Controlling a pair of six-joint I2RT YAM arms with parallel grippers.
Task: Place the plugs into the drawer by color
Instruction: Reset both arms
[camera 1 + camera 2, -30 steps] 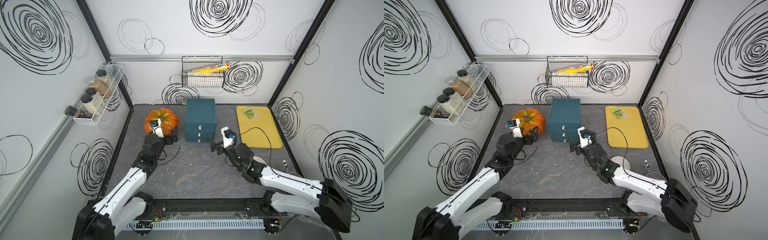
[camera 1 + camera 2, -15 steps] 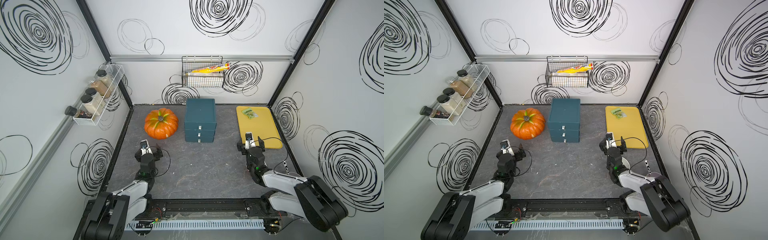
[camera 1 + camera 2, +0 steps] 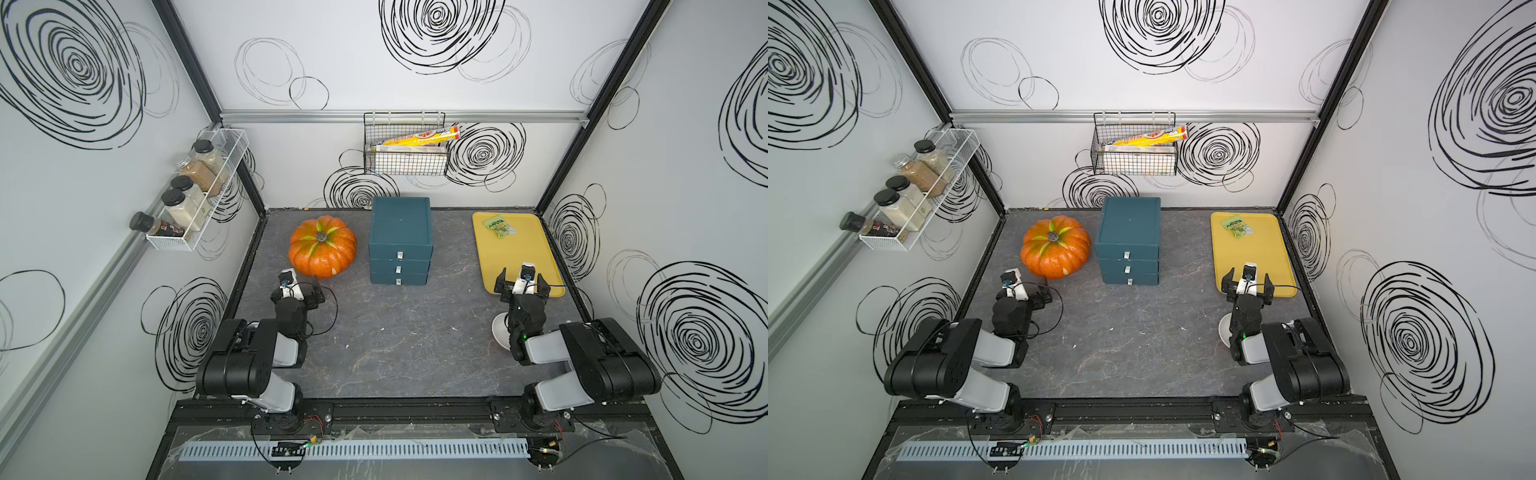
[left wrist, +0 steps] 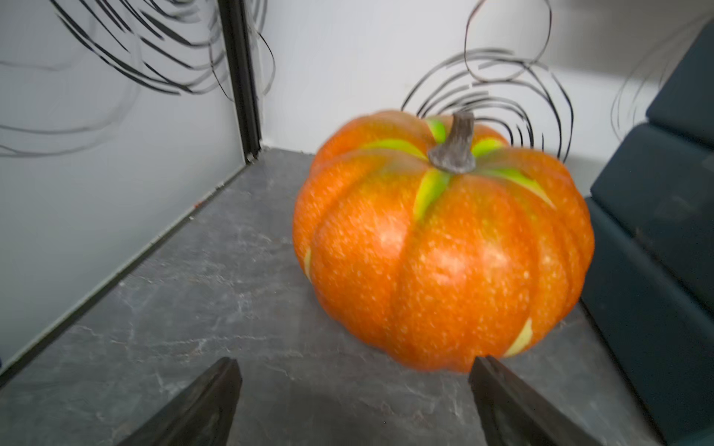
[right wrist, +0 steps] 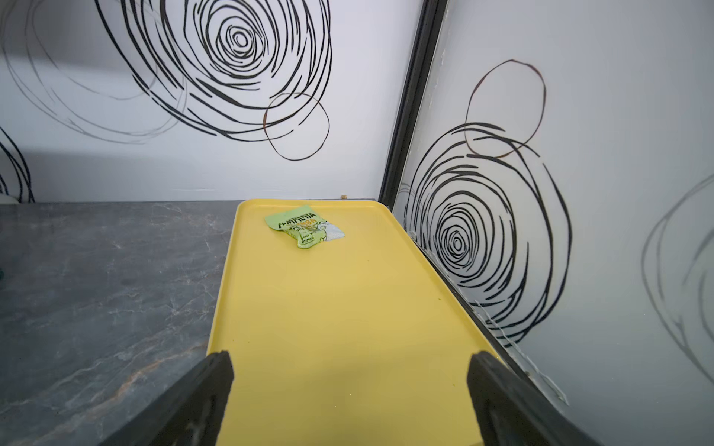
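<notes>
We see the drawer [image 3: 400,232] standing at the back middle of the desk [image 3: 395,332], between the pumpkin [image 3: 323,246] and the yellow tray [image 3: 519,257], all three fronts pushed in. Our left pincer [image 4: 353,372] gapes wide and empty just short of the pumpkin. Our right pincer [image 5: 349,359] (equally spread, holding nothing) hangs over the tray's near end, well apart from the green packet [image 5: 305,228].

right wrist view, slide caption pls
Open right gripper over the yellow tray, a green packet lying at its far end.
</notes>
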